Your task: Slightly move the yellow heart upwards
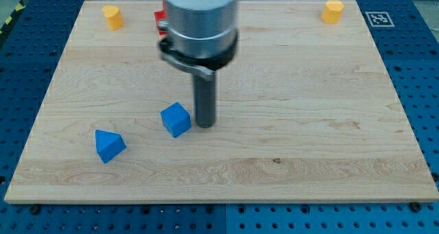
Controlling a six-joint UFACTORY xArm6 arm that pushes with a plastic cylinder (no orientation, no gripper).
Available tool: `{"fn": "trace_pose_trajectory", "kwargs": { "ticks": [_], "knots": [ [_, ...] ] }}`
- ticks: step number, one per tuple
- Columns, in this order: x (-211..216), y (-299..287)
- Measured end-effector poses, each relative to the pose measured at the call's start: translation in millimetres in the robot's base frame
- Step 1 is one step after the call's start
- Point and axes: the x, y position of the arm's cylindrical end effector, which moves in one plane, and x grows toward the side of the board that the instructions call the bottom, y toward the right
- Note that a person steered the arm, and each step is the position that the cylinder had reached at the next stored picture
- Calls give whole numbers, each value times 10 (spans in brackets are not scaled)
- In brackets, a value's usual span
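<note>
Two small yellow blocks sit near the board's top edge, one at the view's top left (112, 17) and one at the top right (333, 11). They are too small to tell which is the heart. My tip (205, 125) rests on the board left of centre, just to the right of a blue cube (175, 119) and close to touching it. The tip is far below both yellow blocks.
A blue triangular block (108, 145) lies at the lower left. A red block (159, 21) near the top edge is partly hidden behind the arm's grey body (200, 21). The wooden board (309, 124) lies on a blue perforated table.
</note>
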Motion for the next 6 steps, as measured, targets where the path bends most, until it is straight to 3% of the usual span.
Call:
{"fn": "trace_pose_trajectory", "kwargs": {
  "ticks": [1,3,5,6],
  "knots": [
    [-31,-386],
    [-766,-536],
    [-1174,-2130],
    [-1851,-2474]
  ]
}}
